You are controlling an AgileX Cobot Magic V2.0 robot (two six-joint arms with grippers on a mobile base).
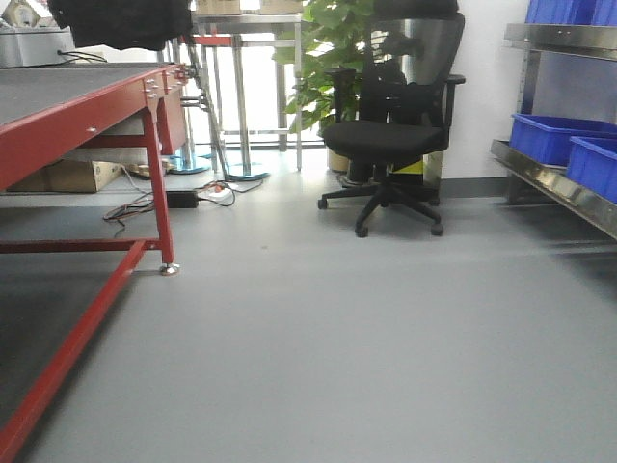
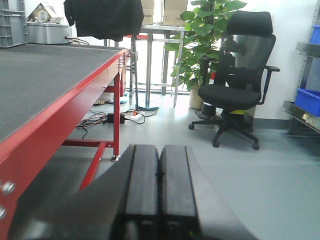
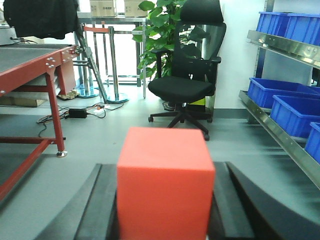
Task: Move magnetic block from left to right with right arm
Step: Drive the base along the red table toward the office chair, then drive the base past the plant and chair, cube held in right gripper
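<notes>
The magnetic block (image 3: 165, 182), a plain red cube, fills the lower middle of the right wrist view. My right gripper (image 3: 161, 172) is shut on it, one black finger (image 3: 102, 200) pressed to each side, held above the grey floor. In the left wrist view my left gripper (image 2: 159, 152) has its two black fingers pressed flat together with nothing between them, beside the red table's edge. The front view shows neither gripper nor the block.
A red-framed table (image 1: 92, 106) with a dark top stands at the left. A black office chair (image 1: 390, 135) and a green plant (image 1: 333, 58) are ahead. Metal shelving with blue bins (image 1: 559, 140) lines the right. Cables and a power strip (image 1: 183, 198) lie on the floor beyond the table.
</notes>
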